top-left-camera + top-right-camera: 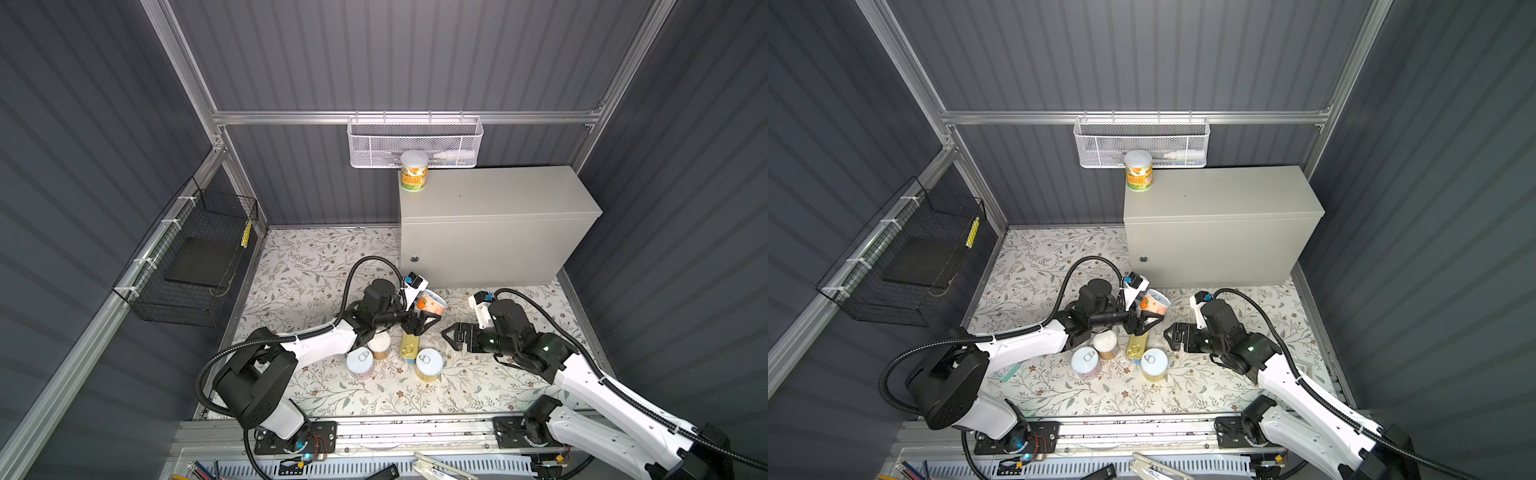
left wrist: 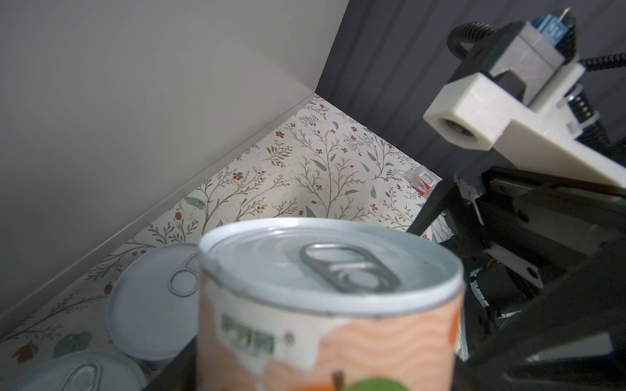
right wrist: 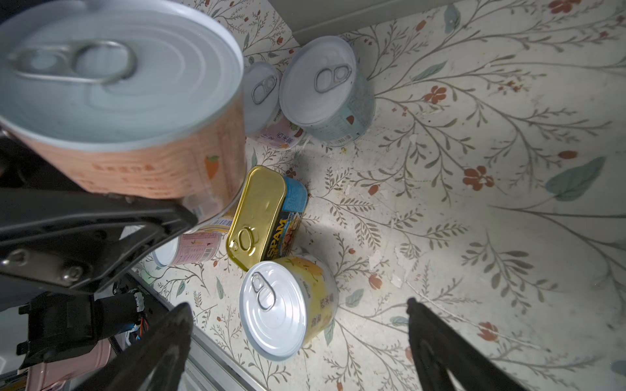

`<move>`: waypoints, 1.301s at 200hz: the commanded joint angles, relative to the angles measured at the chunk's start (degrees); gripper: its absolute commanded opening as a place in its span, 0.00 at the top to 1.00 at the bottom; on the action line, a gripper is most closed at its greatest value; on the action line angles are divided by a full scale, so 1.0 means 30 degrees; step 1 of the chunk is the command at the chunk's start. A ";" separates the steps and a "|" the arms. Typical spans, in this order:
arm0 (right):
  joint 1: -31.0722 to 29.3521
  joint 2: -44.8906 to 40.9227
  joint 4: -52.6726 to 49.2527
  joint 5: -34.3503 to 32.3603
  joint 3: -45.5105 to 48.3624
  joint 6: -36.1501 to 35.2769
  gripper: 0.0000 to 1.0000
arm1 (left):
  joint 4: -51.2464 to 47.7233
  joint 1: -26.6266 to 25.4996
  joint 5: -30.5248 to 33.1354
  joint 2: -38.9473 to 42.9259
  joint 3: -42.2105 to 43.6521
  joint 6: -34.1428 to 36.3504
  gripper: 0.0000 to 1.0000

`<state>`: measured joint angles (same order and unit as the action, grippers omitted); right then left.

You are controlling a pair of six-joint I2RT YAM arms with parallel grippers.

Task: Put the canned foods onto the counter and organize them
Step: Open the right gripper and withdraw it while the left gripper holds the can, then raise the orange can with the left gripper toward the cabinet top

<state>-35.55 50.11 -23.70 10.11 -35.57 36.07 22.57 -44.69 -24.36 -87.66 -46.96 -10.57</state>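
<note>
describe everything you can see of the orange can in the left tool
The orange can is a short cylinder, seemingly metal, with an unopened silver pull-tab lid and a wavy orange-and-white label bearing a small carrot. The left tool grips its sides, holding it tilted in the air in front of the counter, over the floral mat, near the other tins on it. Nothing else touches it.

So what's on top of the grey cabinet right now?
One upright white-lidded can, at the back left corner of the cabinet. The patch right behind it is covered.
</note>
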 commanded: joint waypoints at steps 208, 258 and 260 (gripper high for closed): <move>-0.0039 -0.4795 0.3012 -0.1601 0.3701 -0.0010 0.01 | -0.2102 0.0085 0.3444 0.2128 -0.8285 -0.1700 0.35; -0.0018 -0.5444 0.2569 -0.1852 0.3976 -0.0012 0.01 | -0.3386 0.0071 0.3773 0.1458 -1.1957 -0.0055 0.34; -0.0038 -0.5472 0.2547 -0.1848 0.3976 0.0002 0.01 | -0.3427 0.0071 0.3803 0.1420 -1.2087 0.0013 0.34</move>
<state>-35.55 34.81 -15.90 5.56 -24.36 35.99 11.00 -44.69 -14.09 -83.24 -75.11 -14.41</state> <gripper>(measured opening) 0.989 0.769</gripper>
